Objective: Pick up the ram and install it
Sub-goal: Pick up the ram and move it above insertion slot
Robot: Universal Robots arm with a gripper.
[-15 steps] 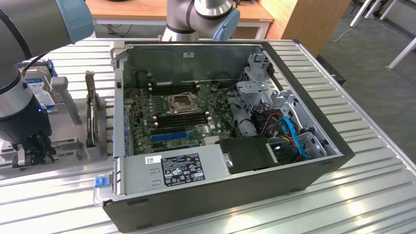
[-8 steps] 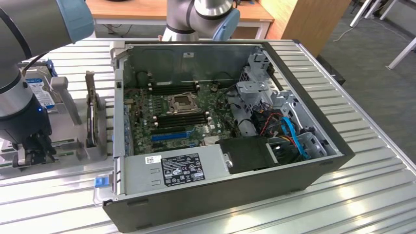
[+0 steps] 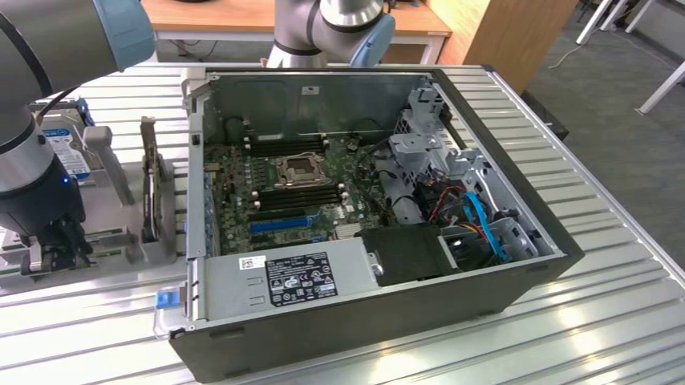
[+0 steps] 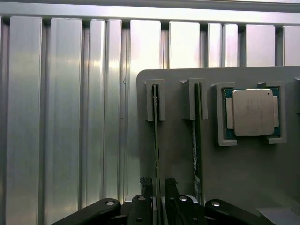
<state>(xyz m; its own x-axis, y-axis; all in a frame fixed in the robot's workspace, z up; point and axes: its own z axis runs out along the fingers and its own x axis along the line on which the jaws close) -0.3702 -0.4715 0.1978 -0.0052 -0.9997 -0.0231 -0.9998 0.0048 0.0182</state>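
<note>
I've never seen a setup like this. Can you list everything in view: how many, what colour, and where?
computer case: one, dark grey, open, mid-table
motherboard: one, green, inside the case
power supply: one, silver, case's near corner
cables: several, blue, inside the case
tray: one, grey, on the table
ram: two sticks, green, on edge in tray slots
processor chip: one, silver, tray pocket
hard drive: one, blue-labelled, exterior view's left
table: one, silver, slatted
robot arms: two, grey, blue caps
gripper: one, black, at one ram stick
</note>
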